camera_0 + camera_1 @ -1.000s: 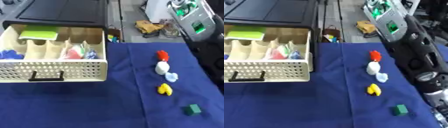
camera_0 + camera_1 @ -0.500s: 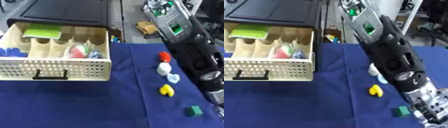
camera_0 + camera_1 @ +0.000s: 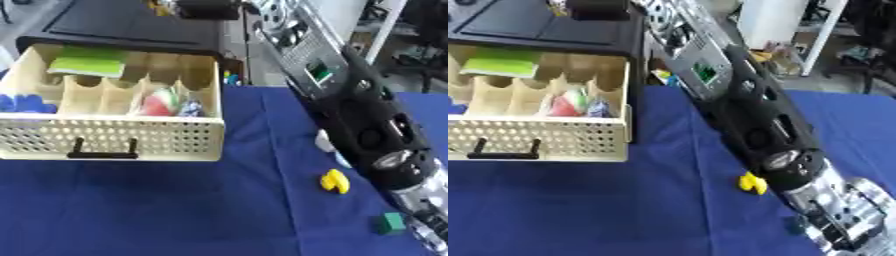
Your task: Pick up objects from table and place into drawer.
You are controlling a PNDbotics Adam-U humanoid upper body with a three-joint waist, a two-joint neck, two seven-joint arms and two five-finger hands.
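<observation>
Black-and-silver right arm now slanting across right side of view, from upper centre down to lower right corner; 1 s ago already in left eye view, at upper right. Means move toward drawer under way. Right hand high at top centre, over drawer unit; fingers blurred, can't tell if open or holding anything. Yellow piece on blue cloth of counter, just beside arm, right of drawer. White piece mostly hidden behind arm; red one covered. Drawer open, w/ green pad and coloured bits inside. Left hand not seen.
</observation>
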